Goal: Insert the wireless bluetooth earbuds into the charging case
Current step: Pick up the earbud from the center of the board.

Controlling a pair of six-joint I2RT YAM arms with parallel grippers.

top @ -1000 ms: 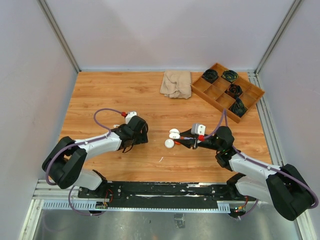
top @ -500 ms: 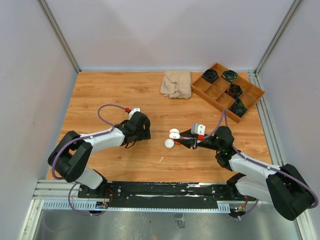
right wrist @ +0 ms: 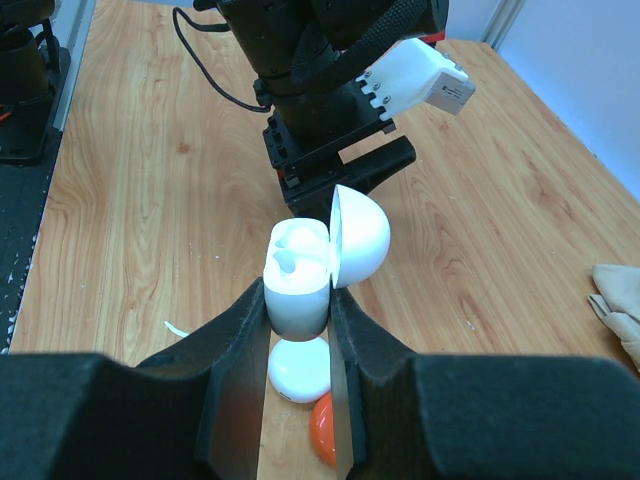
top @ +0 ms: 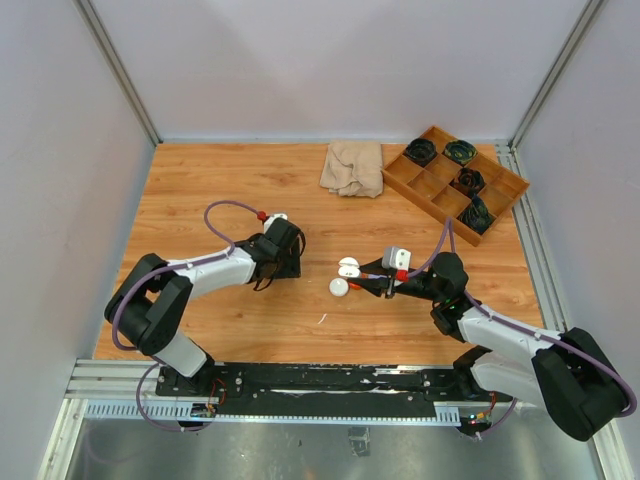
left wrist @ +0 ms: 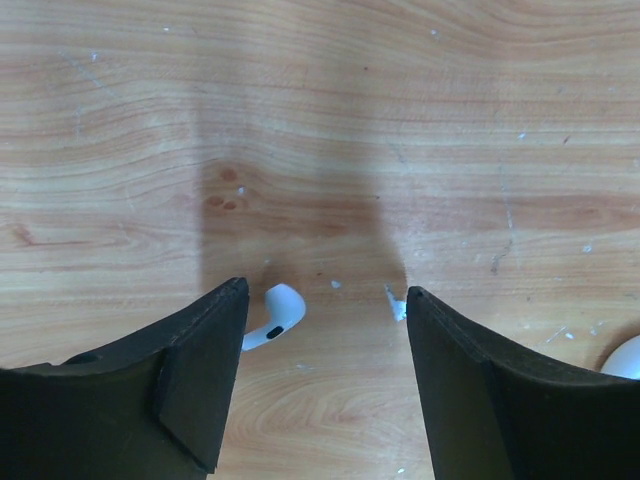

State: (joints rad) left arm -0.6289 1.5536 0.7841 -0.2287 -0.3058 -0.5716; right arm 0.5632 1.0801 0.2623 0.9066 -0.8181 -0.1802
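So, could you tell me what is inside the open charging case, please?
One white earbud appears to sit in the charging case, which the right gripper clamps. The raised lid and the case walls hide the deeper wells, so a second slot's state is unclear.

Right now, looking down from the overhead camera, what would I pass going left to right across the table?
Left gripper → small white scrap → charging case, lid open → wooden tray. The beige cloth and the round white piece overlap the case sideways, so they are left out.
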